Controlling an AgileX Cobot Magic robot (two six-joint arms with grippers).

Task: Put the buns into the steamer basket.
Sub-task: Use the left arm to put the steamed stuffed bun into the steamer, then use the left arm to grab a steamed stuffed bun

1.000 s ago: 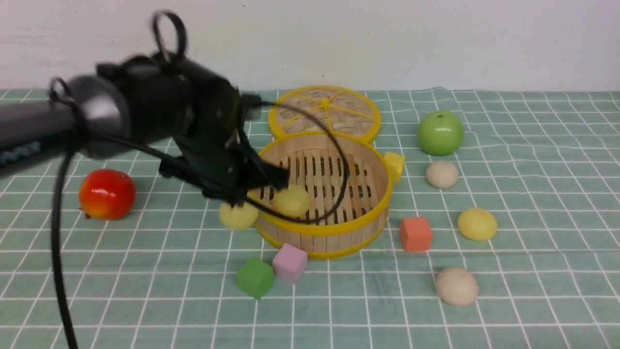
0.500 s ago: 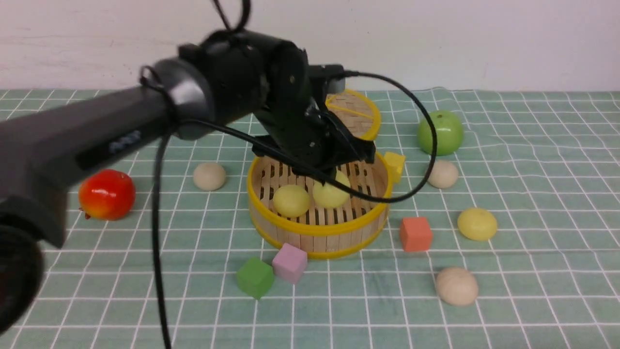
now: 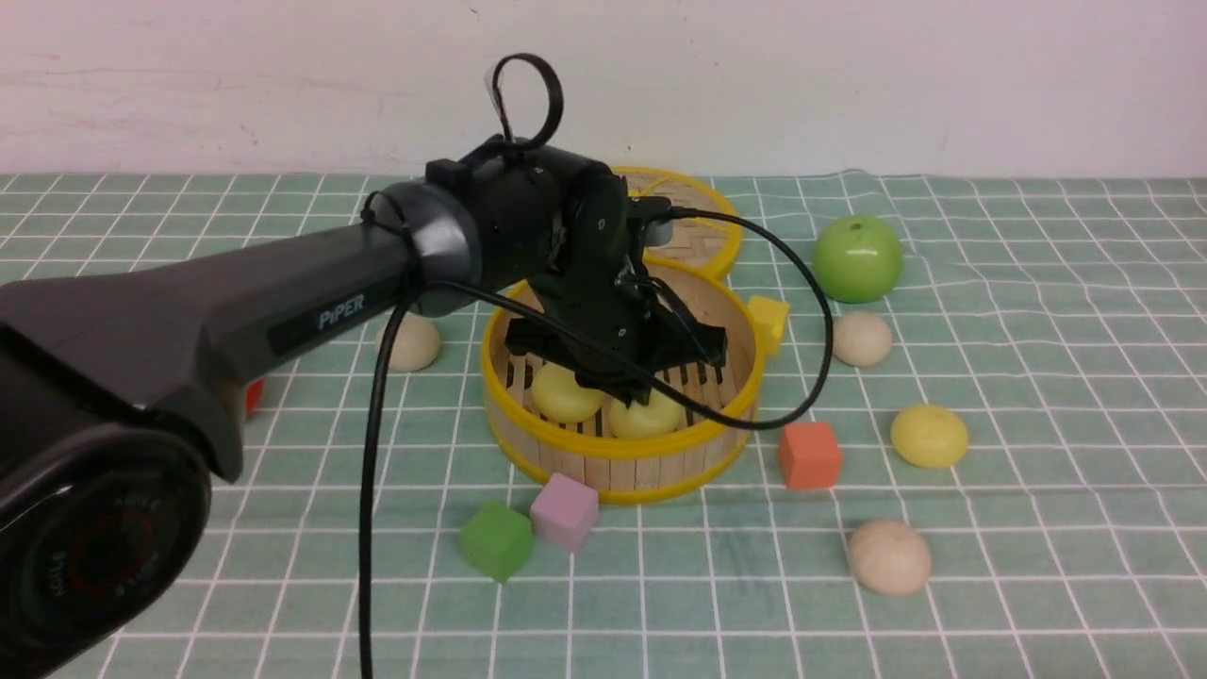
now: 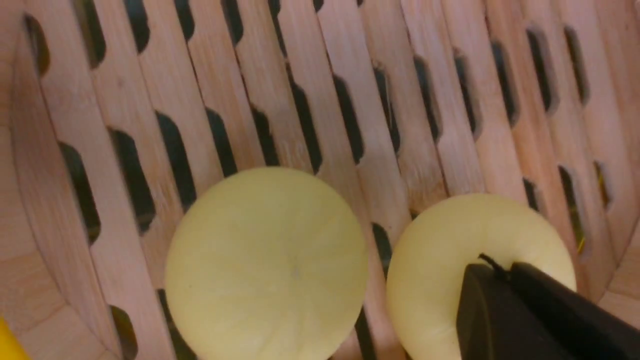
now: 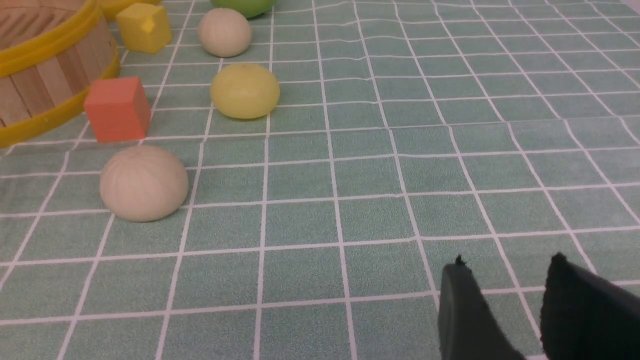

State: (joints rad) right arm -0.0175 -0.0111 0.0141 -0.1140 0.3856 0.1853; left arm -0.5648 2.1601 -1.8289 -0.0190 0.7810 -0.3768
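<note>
Straight ahead, in the front view, we are looking at the steamer basket (image 3: 618, 451) sitting mid-table on a green checked cloth (image 3: 1037, 377). The left gripper (image 3: 651, 377) is reaching down inside it. Two buns are lying close together on the slatted floor: the first yellow bun (image 3: 564, 394) and, under the gripper, the second yellow bun (image 3: 646, 417). Four more are waiting outside on the cloth: the left beige bun (image 3: 410, 344) beyond the arm, and on the right the far beige bun (image 3: 860, 339), the loose yellow bun (image 3: 929, 436) and the near beige bun (image 3: 888, 556).

Next, in the left wrist view, we are peering straight onto the basket floor. One dark fingertip (image 4: 525, 315) is overlapping the second yellow bun, which is resting just beside the first. The other finger is close beside that fingertip, so the jaws are nearly shut, but we cannot tell whether they are clenched on the bun or letting go.

Finally, in the right wrist view, the right gripper (image 5: 507, 260) is hovering low over the cloth, jaws parted with nothing between them, well apart from the near beige bun.

We are judging the step in hand to be setting the second bun down. To do it well, we are recommending spreading the jaws fully while the bun is resting on the slats. The arm should then be lifting straight up, so the fingers are not nudging the neighbouring bun or catching the yellow rim, with the trailing cable (image 3: 828, 325) kept off the basket wall.
</note>
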